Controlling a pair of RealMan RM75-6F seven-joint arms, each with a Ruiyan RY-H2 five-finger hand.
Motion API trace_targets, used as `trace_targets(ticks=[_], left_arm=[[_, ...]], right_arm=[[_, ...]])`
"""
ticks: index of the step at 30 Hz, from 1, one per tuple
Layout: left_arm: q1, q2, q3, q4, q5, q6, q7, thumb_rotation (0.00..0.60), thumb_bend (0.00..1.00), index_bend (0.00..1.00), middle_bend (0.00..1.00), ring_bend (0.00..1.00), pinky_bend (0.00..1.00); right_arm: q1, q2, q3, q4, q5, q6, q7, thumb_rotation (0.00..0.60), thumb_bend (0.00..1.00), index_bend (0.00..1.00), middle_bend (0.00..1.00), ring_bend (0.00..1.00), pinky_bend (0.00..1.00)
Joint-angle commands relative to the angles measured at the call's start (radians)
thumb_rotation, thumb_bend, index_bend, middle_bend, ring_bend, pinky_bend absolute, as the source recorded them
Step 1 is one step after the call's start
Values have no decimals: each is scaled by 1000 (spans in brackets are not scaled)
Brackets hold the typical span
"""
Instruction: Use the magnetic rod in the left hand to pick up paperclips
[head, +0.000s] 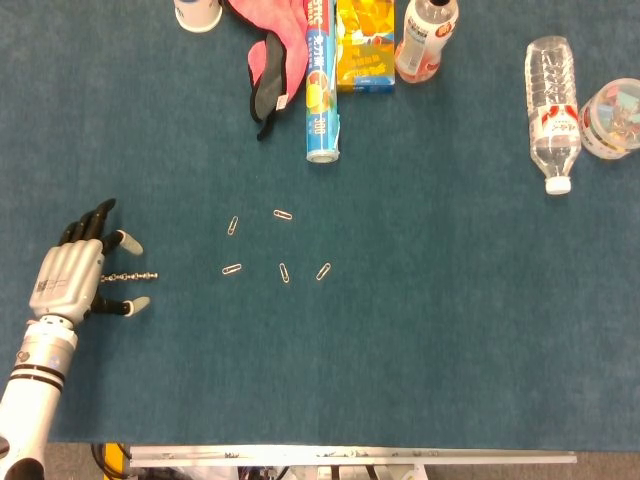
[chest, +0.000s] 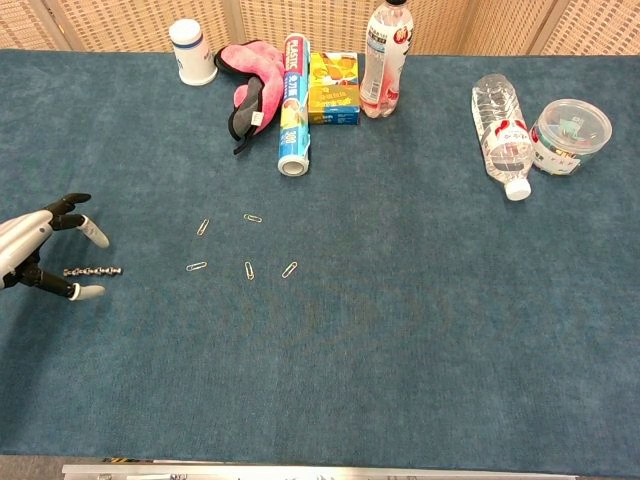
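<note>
My left hand (head: 68, 277) (chest: 30, 248) lies at the table's left side with its fingers spread apart and nothing in its grasp. The thin metal magnetic rod (head: 131, 277) (chest: 92, 270) lies on the blue cloth just right of the palm, between the thumb and the other fingers, pointing right. Whether a fingertip touches its near end is unclear. Several paperclips lie in a loose ring to the right of the rod; the nearest paperclip (head: 231, 269) (chest: 196, 266) is a short gap away, and the farthest paperclip (head: 323, 271) (chest: 290, 269) lies beyond it. My right hand does not show.
Along the far edge stand a white cup (chest: 192, 52), a pink cloth (chest: 250, 82), a cling-film roll (head: 319, 90), a yellow box (head: 365, 45) and a drink bottle (chest: 382, 55). At the far right a water bottle (head: 552, 105) lies beside a round container (chest: 572, 125).
</note>
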Motion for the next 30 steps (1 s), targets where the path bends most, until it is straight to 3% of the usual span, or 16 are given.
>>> trace_targets(ticks=[1,16,30], left_arm=[[-2,-3,0,5,-3,-2,-1,600,65,372,0,0,76],[-10,-22,-1,25,-21,-8,-3,600,173,426,0,0,76],[-24,-51,-9,64,-57,-26,14,600,201,451,0,0,76]], right_arm=[[0,1,0,-1,0,0,0,600,313,595,449,368,537],[1,0,0,1,1,-4,6,600,313,595,449,368,537],[-1,-3,-1,2,4,-4,5,600,313,595,449,368,537]])
